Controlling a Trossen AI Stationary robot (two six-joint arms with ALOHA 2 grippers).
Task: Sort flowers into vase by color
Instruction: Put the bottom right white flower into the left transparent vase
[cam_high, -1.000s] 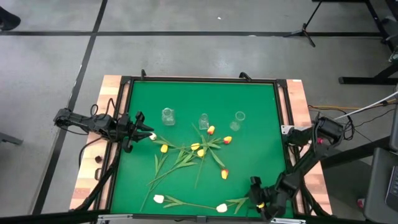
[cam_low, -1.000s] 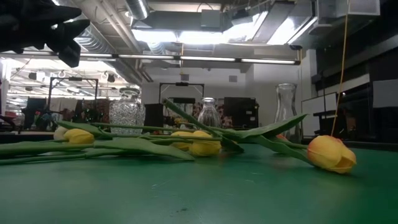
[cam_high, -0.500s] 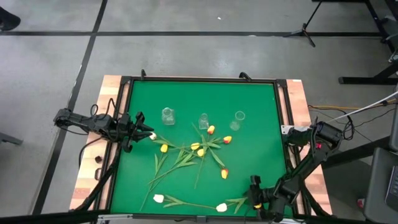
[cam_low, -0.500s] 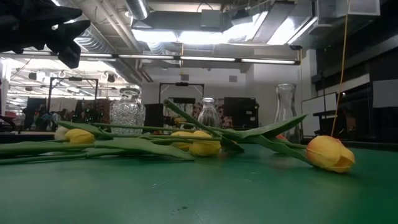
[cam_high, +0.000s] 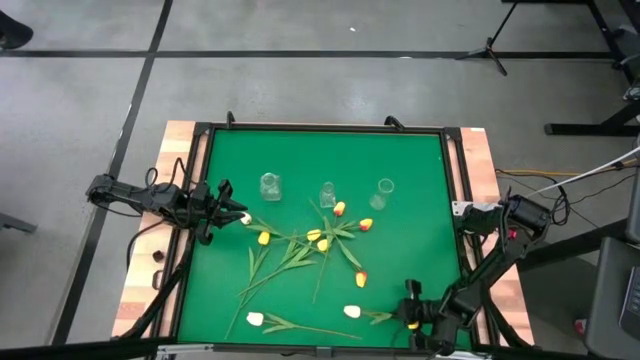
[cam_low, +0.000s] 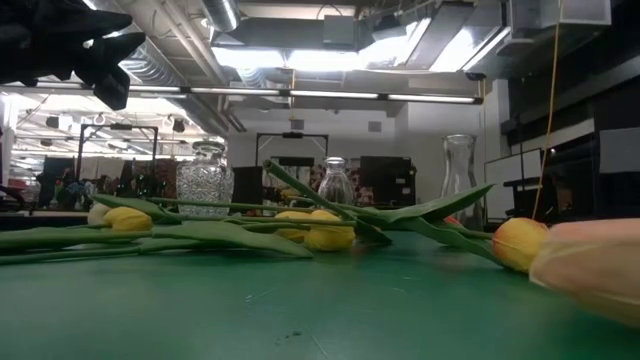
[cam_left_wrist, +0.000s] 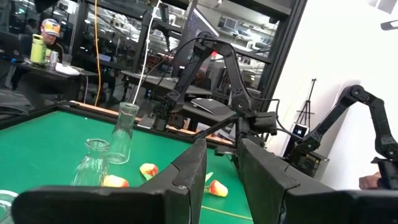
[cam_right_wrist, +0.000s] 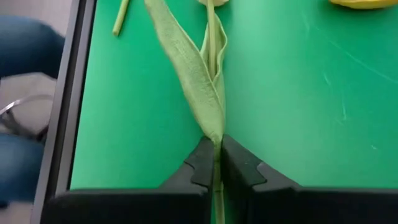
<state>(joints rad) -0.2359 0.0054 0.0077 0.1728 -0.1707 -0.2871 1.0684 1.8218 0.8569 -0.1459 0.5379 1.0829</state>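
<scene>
Green felt covers the surface (cam_high: 420, 200), where the right end effector (cam_right_wrist: 214, 163), near its front edge, pinches a white tulip's stem (cam_right_wrist: 216, 149) at the leaf base; so thin a hold could slip or bend when lifted toward the vases (cam_high: 327, 193).

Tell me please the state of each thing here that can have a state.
Right gripper: shut on the stem of the white tulip.
White tulip: lying on the green mat, stem pinched.
Left gripper: at the mat's left edge, empty.
Cut-glass vase: upright, empty.
Middle vase: upright, empty.
Slim vase: upright, empty.
Other tulips: lying loose, crossed.
</scene>
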